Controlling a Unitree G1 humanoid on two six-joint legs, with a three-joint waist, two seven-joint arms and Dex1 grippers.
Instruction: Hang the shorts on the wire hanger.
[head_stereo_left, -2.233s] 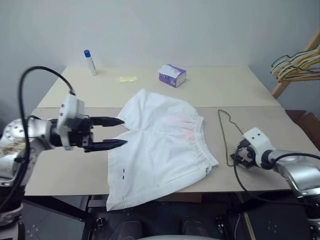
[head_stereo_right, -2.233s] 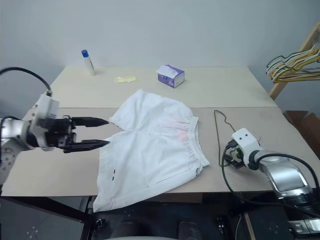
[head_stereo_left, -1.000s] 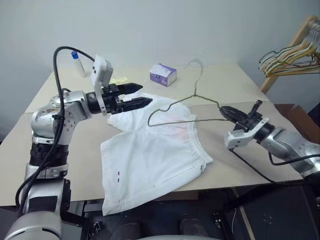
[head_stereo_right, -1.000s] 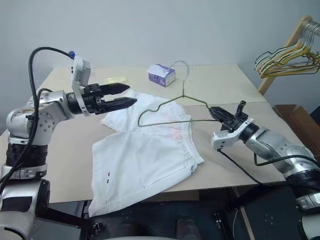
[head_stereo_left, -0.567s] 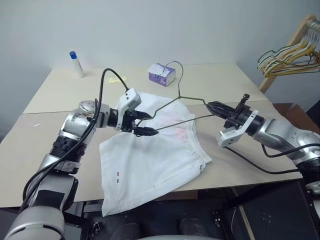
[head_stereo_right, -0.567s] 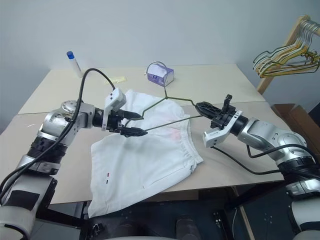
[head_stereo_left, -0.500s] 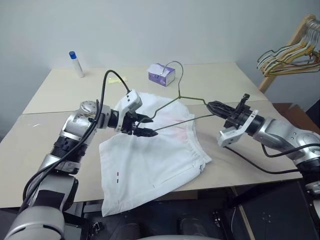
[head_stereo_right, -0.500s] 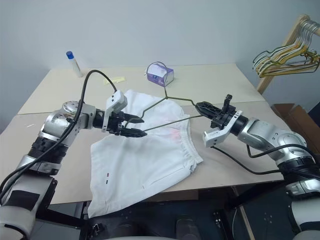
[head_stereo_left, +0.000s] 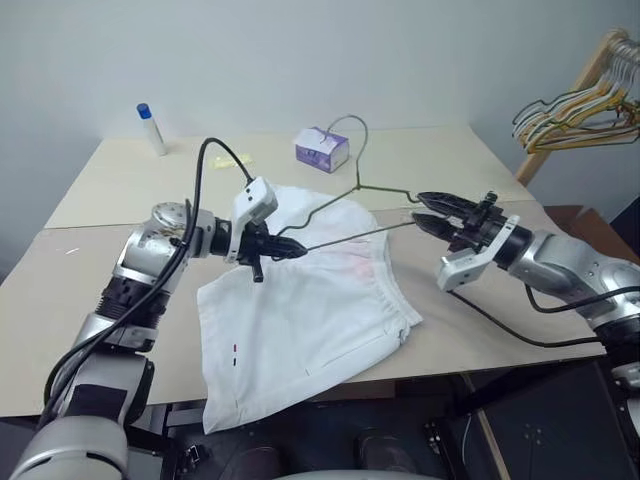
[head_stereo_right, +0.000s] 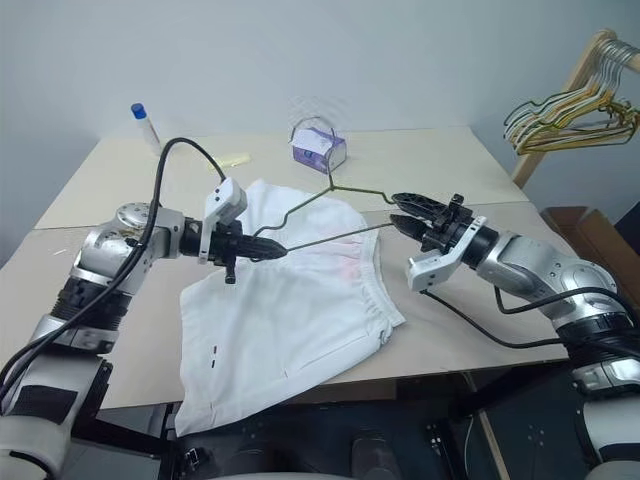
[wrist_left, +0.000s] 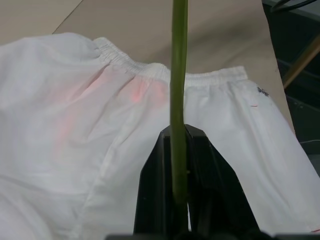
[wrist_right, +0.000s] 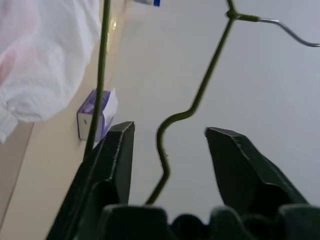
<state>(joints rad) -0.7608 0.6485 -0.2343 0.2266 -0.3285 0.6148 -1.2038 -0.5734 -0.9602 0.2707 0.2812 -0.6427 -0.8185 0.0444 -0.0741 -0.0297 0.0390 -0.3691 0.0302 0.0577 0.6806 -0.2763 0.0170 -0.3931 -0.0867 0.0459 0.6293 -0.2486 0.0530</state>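
Landmark: the shorts (head_stereo_left: 300, 320), white, lying flat on the table (head_stereo_left: 90, 300), with 1 leg hem hanging over the table's near edge.
Shorts detail: gathered waistband on the side toward the right arm; a faint pink patch (wrist_left: 142, 92) just below the waistband; a tiny dark-and-red mark (head_stereo_left: 235, 349) near the hem on the left arm's side.
Wire hanger: the wire hanger (head_stereo_left: 345, 205) is lifted off the table, above the far half of the shorts, spanning from 1 gripper to the other; its hook rises beyond the far edge of the shorts, toward the tissue box.
Left gripper: the left gripper (head_stereo_left: 288, 251) is pinched tight on the hanger's corner, above the shorts' far leg; in the left wrist view the wire runs straight up between the 2 closed fingers (wrist_left: 155, 190).
Right gripper: the right gripper (head_stereo_left: 432, 212) has its jaws parted, just past the waistband side of the shorts; in the right wrist view the bent end of the wire sits in the gap between the 2 fingers (wrist_right: 112, 165), touching neither.
Tissue box: a purple-and-white tissue box (head_stereo_left: 322, 150) beyond the shorts' far edge.
Bottle: a white bottle with a blue cap (head_stereo_left: 152, 129), well apart from the shorts, at the table's far corner on the left arm's side.
Other hangers: a bunch of coloured hangers (head_stereo_left: 580, 105) on a wooden rack, well apart from the shorts, off the table on the right arm's side.
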